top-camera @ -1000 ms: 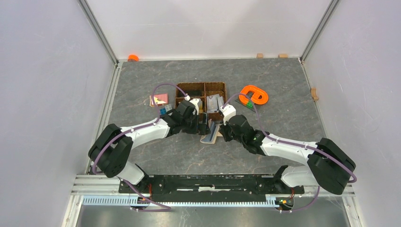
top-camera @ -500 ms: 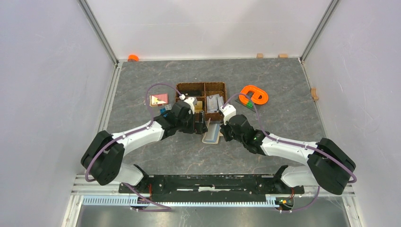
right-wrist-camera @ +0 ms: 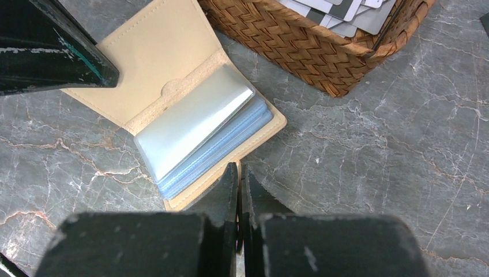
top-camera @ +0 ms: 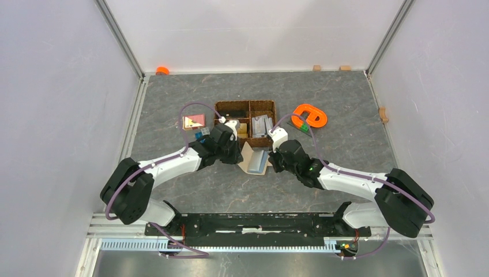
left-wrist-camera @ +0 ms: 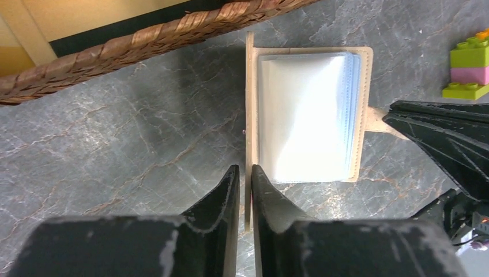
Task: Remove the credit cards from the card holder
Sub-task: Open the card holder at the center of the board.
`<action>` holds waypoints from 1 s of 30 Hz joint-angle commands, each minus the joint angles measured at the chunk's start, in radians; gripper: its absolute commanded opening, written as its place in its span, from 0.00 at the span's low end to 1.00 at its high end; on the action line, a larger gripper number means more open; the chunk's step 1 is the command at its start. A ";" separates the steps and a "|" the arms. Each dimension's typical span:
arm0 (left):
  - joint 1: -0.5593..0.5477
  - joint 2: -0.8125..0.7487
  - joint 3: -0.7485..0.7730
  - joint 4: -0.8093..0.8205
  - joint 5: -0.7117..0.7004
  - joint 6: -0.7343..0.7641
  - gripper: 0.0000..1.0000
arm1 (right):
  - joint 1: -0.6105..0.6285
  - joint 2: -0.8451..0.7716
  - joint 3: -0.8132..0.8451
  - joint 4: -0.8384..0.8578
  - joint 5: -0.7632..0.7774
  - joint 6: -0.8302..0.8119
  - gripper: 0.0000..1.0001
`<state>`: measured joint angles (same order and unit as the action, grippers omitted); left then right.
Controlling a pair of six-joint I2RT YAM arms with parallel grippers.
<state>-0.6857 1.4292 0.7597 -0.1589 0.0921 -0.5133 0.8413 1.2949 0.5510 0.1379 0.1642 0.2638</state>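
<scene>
The beige card holder (top-camera: 254, 162) lies open on the grey table just in front of the basket. Its stack of pale blue-grey clear sleeves (left-wrist-camera: 305, 115) faces up, and no credit cards show plainly in them. My left gripper (left-wrist-camera: 245, 173) is shut on the edge of the raised cover flap (right-wrist-camera: 155, 52), seen as a thin beige strip between the fingers. My right gripper (right-wrist-camera: 238, 170) is shut on the snap tab (left-wrist-camera: 376, 119) at the opposite side. In the top view the left gripper (top-camera: 241, 154) and right gripper (top-camera: 270, 164) flank the holder.
The brown woven divided basket (top-camera: 245, 105) stands right behind the holder, with grey and white cards (right-wrist-camera: 346, 11) in one compartment. A pink card (top-camera: 194, 121) lies to its left. An orange part (top-camera: 309, 115) and toy bricks (left-wrist-camera: 468, 72) sit to the right.
My left gripper has gone from open to shut on the cover flap. The flap now leans out to the left, so the holder stands wider open. The right gripper has kept still.
</scene>
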 commanded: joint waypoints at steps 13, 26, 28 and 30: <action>-0.088 0.112 0.162 -0.232 -0.321 0.077 0.67 | -0.010 -0.126 -0.036 0.059 -0.054 -0.034 0.00; -0.110 0.107 0.127 -0.231 -0.267 0.102 0.02 | -0.020 -0.002 0.023 -0.024 0.020 -0.015 0.10; -0.112 0.137 0.119 -0.230 -0.267 0.098 0.02 | -0.026 0.002 0.013 -0.012 0.009 -0.002 0.18; -0.112 0.169 0.119 -0.231 -0.250 0.090 0.02 | -0.040 0.013 0.011 -0.014 -0.002 0.014 0.28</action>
<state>-0.7940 1.5513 0.8921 -0.3882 -0.1654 -0.4480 0.8215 1.2961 0.5419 0.0944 0.1680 0.2523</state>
